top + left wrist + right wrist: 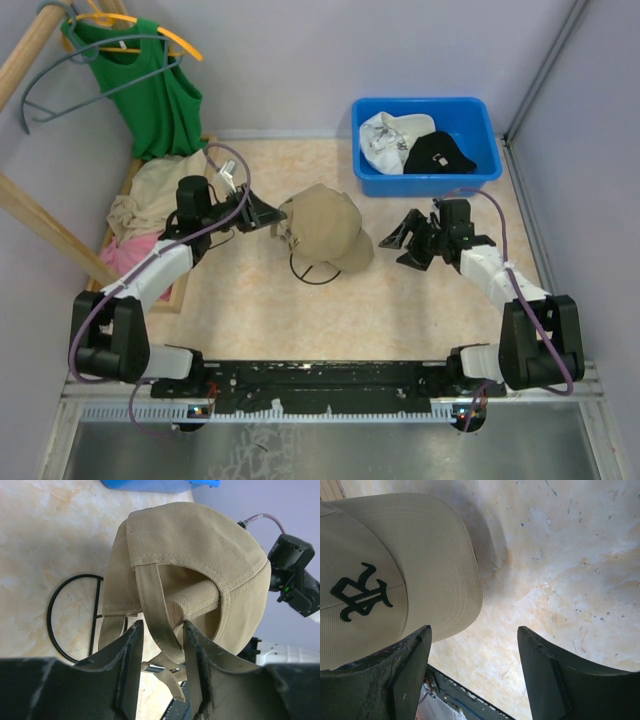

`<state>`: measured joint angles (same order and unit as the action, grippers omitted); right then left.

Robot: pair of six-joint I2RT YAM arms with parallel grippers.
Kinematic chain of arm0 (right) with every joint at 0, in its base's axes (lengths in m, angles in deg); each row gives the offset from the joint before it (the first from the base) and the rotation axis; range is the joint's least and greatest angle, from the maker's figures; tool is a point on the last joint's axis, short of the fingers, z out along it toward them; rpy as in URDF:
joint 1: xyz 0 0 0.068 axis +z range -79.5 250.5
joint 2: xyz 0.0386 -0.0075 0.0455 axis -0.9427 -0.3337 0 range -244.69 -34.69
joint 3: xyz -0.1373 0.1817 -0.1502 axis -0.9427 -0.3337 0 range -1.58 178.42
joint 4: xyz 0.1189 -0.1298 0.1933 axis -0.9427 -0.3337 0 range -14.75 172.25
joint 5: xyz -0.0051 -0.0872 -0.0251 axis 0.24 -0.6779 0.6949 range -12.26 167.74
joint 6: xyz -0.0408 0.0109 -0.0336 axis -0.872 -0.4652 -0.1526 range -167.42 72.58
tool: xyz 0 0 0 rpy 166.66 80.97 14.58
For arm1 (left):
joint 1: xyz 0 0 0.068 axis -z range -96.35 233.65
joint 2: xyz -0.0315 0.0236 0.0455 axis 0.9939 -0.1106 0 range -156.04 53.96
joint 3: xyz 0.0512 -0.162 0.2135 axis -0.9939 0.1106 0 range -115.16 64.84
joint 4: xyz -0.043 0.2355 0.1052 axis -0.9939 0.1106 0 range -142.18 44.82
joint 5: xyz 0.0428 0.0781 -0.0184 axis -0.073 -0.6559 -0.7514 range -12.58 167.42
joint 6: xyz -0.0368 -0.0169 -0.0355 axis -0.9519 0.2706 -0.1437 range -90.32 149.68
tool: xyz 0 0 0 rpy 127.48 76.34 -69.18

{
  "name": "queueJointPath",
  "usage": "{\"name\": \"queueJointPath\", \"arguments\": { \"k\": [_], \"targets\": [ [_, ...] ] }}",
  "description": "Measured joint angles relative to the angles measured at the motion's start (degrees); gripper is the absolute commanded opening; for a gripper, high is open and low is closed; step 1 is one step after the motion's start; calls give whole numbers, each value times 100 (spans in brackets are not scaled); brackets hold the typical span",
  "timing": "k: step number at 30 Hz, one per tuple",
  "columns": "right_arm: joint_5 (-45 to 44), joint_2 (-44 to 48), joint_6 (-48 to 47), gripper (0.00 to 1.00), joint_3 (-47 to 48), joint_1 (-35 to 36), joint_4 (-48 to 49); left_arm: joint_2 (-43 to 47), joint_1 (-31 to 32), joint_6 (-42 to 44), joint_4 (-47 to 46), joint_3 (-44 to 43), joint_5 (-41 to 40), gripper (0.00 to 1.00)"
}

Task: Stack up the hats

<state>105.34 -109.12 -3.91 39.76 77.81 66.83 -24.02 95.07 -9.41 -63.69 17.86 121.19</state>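
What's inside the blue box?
A white hat and a black hat lie side by side in the blue box, the white one on the left. The box floor beneath them is covered, so anything under them cannot be seen.

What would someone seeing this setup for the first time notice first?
Probably the tan cap in the middle of the table, sitting over a dark wire frame, with the left hand at its back strap and the right hand open by its brim. Next come the bright blue bin at the far right, holding a white cap and a black cap, and the green top hanging at the far left.
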Motion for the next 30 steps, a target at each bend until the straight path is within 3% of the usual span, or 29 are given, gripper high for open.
{"name": "queueJointPath", "arguments": {
  "k": [3,6,30],
  "targets": [
    [11,-24,2,71,0,0,7,-26,35,15,-9,2,-15,21],
    [87,-44,11,72,-9,-39,48,-52,46,46,-2,31,-44,15],
    [1283,-151,326,75,-295,-385,1314,-227,-4,560,15,750,-168,10]
  ]
}}
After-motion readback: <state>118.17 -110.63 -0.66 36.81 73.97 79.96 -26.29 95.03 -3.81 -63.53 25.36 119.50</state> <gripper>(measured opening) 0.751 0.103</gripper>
